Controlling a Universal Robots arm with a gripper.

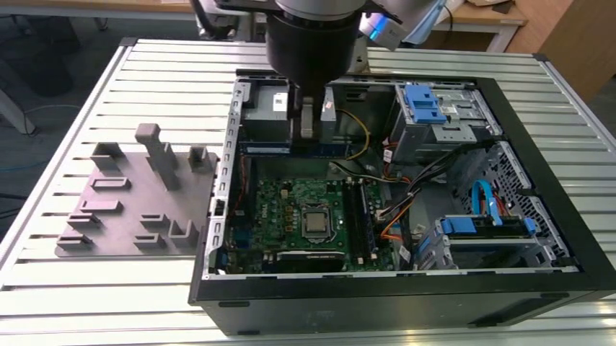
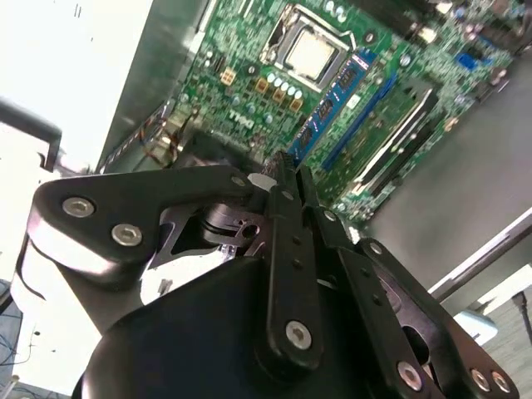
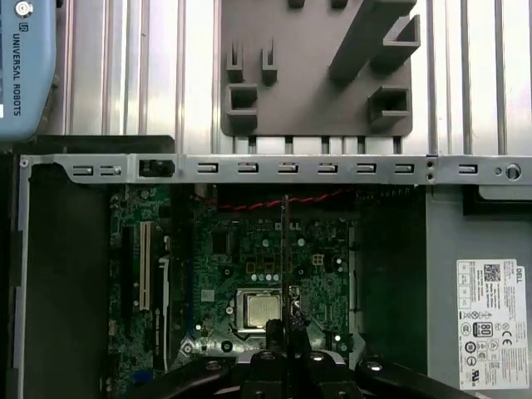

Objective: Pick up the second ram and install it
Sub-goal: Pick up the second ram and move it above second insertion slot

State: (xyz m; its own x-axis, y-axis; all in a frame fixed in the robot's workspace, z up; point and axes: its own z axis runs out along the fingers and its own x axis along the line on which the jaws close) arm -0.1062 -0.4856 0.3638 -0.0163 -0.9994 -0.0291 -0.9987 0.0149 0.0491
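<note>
Exterior view: the hand hung inside the open computer case, above the far edge of the motherboard as that camera saw it. The case lay on the slatted table. The grey fixture block sat just beside the case on the exterior view's left. The memory slots ran beside the processor, parallel to the case wall on the fixture side. First wrist view: the fingers were drawn together, and a thin dark line ran straight out from between them across the board toward the fixture-side wall. I took that line for the second ram, clamped between the fingers and seen edge-on, so the stick was in the hand's grasp. I could not tell whether the line was its long edge lying level or the stick hanging lengthwise below the tips. Judgement: the line lay crosswise to that wall, and so crosswise to the slots; stick and slot did not look lined up. Second wrist view: the fingers were clenched with only a sliver between them. Past the tips lay the processor socket and the blue slots. Beside them was the second ram, held in the fingers. The hand was apart from the board.
</note>
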